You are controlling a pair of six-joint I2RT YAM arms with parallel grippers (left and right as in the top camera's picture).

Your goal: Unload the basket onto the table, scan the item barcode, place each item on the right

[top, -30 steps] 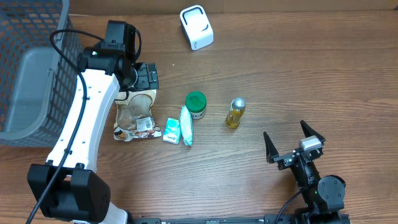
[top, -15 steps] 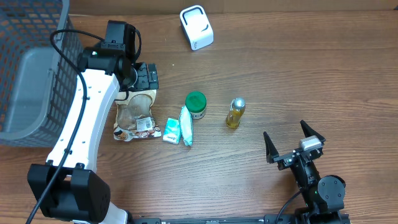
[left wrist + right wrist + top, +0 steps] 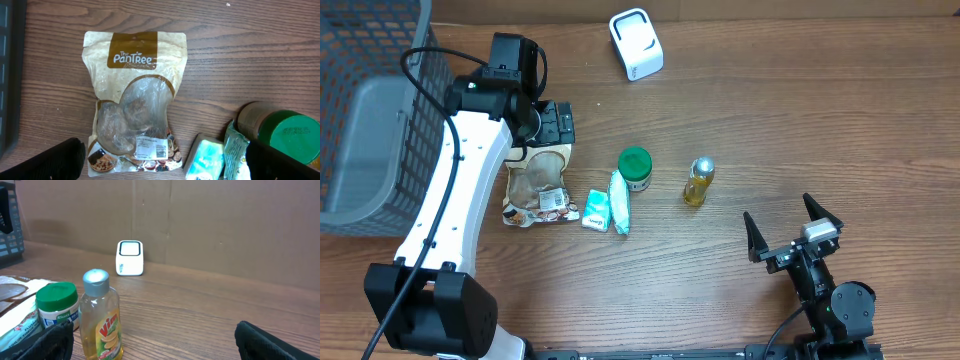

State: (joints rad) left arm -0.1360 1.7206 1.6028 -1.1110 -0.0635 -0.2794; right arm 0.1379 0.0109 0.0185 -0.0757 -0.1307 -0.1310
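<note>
Overhead, I see my left gripper [image 3: 556, 125] spread above the snack pouch [image 3: 540, 185], which lies flat beside the green-lidded jar [image 3: 635, 168]; my right gripper [image 3: 786, 228] is spread and empty. Left wrist: pouch printed side up. Right wrist: scanner [image 3: 130, 257] stands beyond the bottle [image 3: 101, 320].

Left gripper [image 3: 165, 150] is spread wide. Straight below it lies the flat pouch [image 3: 132, 100] with nothing on top, so the drop is clear. It is tight just by its right finger, with small packets [image 3: 207, 160] and a green-lidded jar [image 3: 285, 132] there. A basket [image 3: 370, 90] walls off its far left.

Right gripper [image 3: 157, 345] is spread wide, well above the table [image 3: 210, 310]. A bottle [image 3: 100, 317] stands ahead-left, with the jar near it further left. Ahead and right, bare wood runs free; the scanner [image 3: 130, 257] is ahead-left, beyond the bottle.
</note>
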